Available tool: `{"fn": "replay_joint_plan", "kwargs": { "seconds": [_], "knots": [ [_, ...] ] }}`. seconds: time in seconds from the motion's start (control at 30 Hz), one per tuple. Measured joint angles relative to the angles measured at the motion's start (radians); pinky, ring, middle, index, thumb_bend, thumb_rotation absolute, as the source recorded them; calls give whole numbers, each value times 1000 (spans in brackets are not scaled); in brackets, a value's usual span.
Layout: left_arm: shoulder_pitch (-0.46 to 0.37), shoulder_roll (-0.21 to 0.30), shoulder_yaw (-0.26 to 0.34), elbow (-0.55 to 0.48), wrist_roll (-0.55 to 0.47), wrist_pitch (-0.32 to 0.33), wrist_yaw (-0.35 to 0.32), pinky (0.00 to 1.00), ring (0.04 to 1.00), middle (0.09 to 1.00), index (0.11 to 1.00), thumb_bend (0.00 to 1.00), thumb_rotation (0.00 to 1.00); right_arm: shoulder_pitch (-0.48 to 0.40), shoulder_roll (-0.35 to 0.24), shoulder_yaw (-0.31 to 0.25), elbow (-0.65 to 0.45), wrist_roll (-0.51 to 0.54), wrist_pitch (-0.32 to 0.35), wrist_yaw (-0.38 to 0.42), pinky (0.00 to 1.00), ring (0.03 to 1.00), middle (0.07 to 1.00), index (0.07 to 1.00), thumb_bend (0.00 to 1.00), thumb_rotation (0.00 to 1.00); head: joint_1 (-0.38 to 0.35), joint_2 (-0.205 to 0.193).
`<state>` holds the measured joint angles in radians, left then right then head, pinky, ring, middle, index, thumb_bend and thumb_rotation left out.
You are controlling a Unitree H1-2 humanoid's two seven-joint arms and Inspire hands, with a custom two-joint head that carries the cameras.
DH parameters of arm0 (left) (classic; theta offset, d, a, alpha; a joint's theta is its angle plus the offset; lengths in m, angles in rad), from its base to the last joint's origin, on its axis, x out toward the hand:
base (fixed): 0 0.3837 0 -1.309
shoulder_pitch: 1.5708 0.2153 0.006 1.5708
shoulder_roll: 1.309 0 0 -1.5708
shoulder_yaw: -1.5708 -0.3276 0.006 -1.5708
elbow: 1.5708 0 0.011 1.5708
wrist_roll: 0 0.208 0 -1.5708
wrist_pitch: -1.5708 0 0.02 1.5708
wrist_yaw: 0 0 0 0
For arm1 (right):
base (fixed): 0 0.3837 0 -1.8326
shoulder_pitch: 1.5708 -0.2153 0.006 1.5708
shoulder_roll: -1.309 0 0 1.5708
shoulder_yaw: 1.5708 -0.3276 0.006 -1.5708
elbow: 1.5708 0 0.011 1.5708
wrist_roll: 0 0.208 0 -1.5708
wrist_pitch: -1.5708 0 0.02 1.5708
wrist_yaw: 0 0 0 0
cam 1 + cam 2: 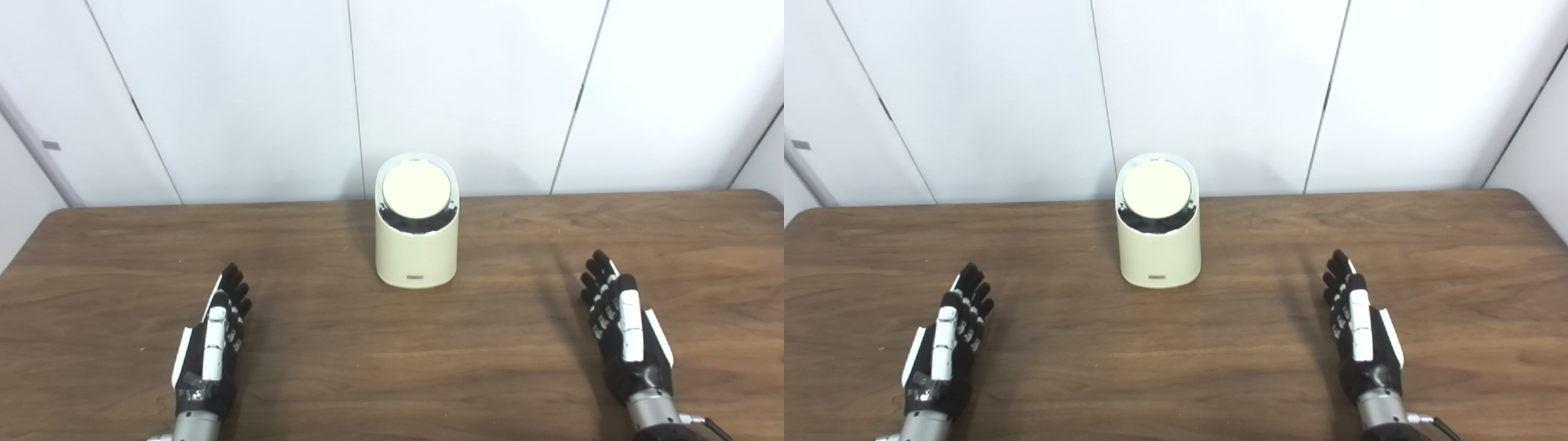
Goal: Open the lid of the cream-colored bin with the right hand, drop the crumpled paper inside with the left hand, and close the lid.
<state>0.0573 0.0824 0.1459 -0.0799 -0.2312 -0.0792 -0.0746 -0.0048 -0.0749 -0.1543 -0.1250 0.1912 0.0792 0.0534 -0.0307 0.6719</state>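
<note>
The cream-colored bin [416, 254] stands upright at the middle of the wooden table [392, 343], near its far edge. Its round lid [416, 190] lies shut on the slanted top, with a dark gap under its front rim. My left hand [214, 334] rests low over the table at the front left, fingers stretched out and empty. My right hand [618, 318] is at the front right, fingers likewise extended and holding nothing. Both hands are well apart from the bin. No crumpled paper shows in either view.
White wall panels [465, 92] rise right behind the table's far edge. Bare wood lies between the two hands and in front of the bin.
</note>
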Motion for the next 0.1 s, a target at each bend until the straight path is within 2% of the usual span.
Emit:
{"fn": "replay_joint_plan", "kwargs": {
  "seconds": [0.1],
  "knots": [
    [0,-1,0,0,0,0,0,1000,1000,1000,1000,475,902,0,-2,0,-4,3,0,0,1000,976,971,951,494,1000,0,0]
  ]
}}
